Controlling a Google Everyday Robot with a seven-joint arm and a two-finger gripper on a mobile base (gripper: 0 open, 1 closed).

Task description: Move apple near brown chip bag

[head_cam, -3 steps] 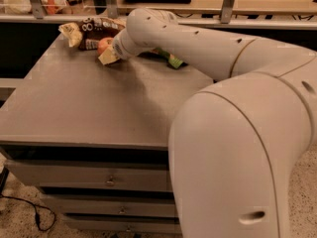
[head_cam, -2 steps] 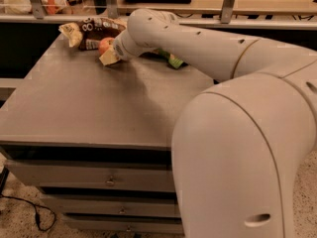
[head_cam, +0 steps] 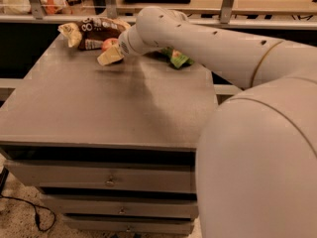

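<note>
Right now my pincer [head_cam: 110, 56] sits low over the far left part of the grey, flat-topped bench with drawers [head_cam: 114, 108]. I cannot tell whether it is clenched, released or grasping anything. The small round red-orange apple [head_cam: 108, 43] shows just behind the pincer's tip, so close that I cannot say if they touch. Directly beyond the apple, up and left of the pincer, lies the dark brown, glossy, wrinkled chip bag [head_cam: 95, 29] with tan ends. Apple and bag look to be touching or nearly so. To the pincer's right, past my forearm, a bright green snack bag [head_cam: 176, 57] peeks out.

I judge the apple firm, smooth-skinned and fairly light. It is likely to roll on the flat top and to bruise under a hard squeeze, so I would take it across its widest middle. The brown bag would probably crumple and slide if nudged. Its white lettering includes round letters like "CO"; the rest I cannot read, nor anything on the green bag.
</note>
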